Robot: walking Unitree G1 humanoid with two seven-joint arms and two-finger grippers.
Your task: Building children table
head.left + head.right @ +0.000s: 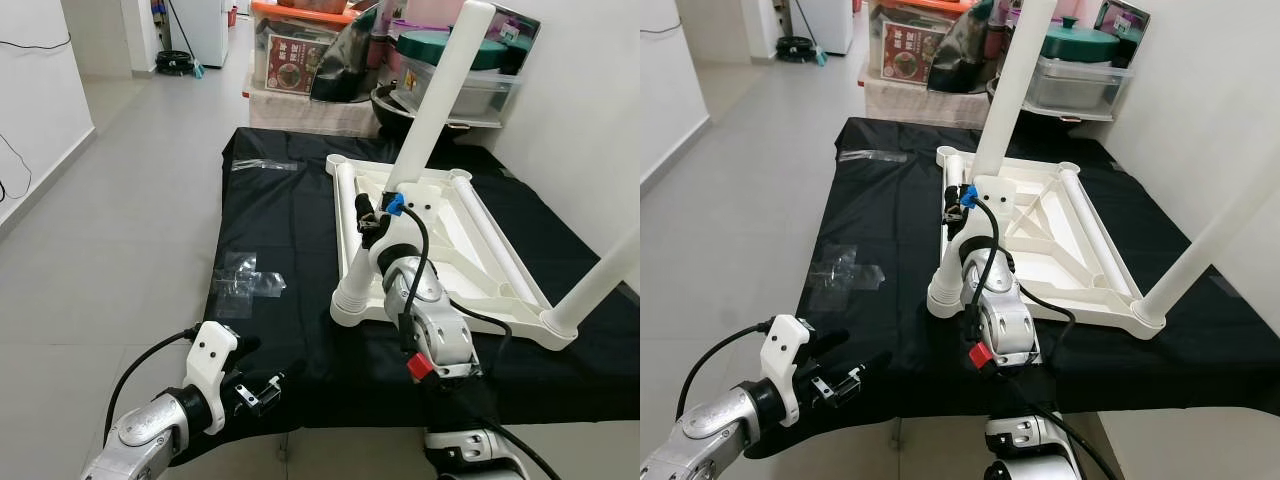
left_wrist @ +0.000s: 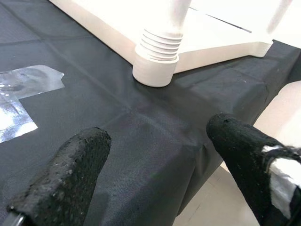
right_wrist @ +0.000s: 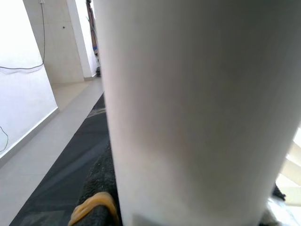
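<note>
We see a black fabric sheet (image 1: 290, 230) spread flat over a raised surface above a pale, glossy tiled floor (image 1: 130, 200), its weave fine and creased into faint fold lines. White walls close in on both sides, and a hallway opens at the far left. Behind the sheet stand stacked clear plastic bins (image 1: 300, 50) and a dark pot with a green lid (image 1: 440, 45).

On the sheet lies the white plastic table (image 1: 440, 250), upside down, its ribbed underside facing up. A smooth round leg (image 1: 435, 100) rises tilted from its near left corner, and another leg (image 1: 600, 285) stands at the near right corner. A ridged, threaded socket (image 2: 157, 59) sits at the near left corner. Strips of clear tape are stuck on the sheet left of the table.

Our right gripper (image 1: 372, 222) reaches to the tilted leg, well above its base; we cannot tell how its jaws stand. Our left gripper (image 2: 160, 160) hovers over the sheet's near edge, its textured black jaws spread wide apart, holding nothing.
</note>
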